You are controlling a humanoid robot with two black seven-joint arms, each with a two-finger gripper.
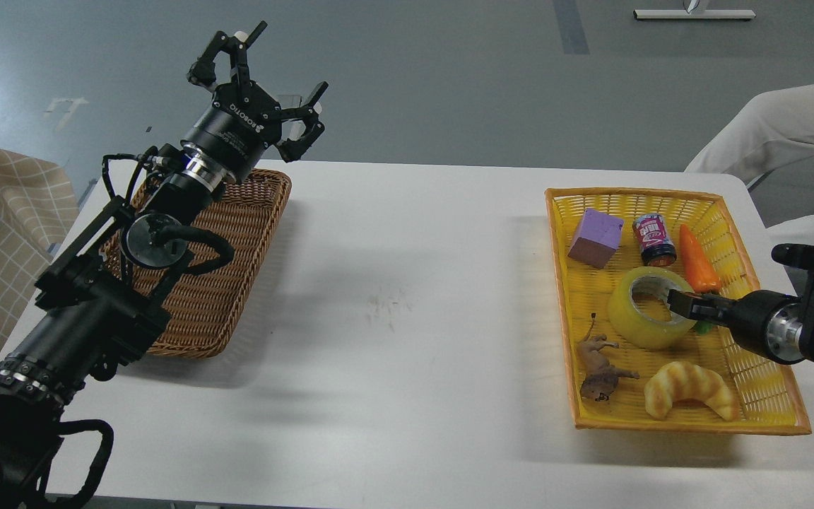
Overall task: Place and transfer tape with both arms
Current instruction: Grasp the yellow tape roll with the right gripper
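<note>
On our far left, our left gripper point(266, 85) hangs in the air above the far end of the brown wicker basket point(237, 233), its fingers spread wide and holding nothing, the palm turned up and away from us. The white table point(407, 283) lies bare between the two baskets, which stand well apart, so a hand-over would have to meet somewhere over that open middle. To the right, inside the yellow basket point(767, 403), the tape point(651, 307) sits near the middle, lying tilted so that its hole faces up and somewhat toward the right; the roll has no real long side, and its axis runs up through that pale core, leaning right. Our right gripper point(686, 305) reaches in from the right edge with its dark tip at the roll's right rim, over the core, but it shows too dark and end-on for us to tell whether it is closed on the wall or merely touching it. We judge the risks thus: a grip on one thin wall of a tilted roll may let it swing or slip out when lifted; the carrot point(700, 261) just beside the fingers, and the can point(654, 240) and croissant point(693, 389) near, may be knocked or dragged; and the light basket itself may shift if the roll catches its weave.
</note>
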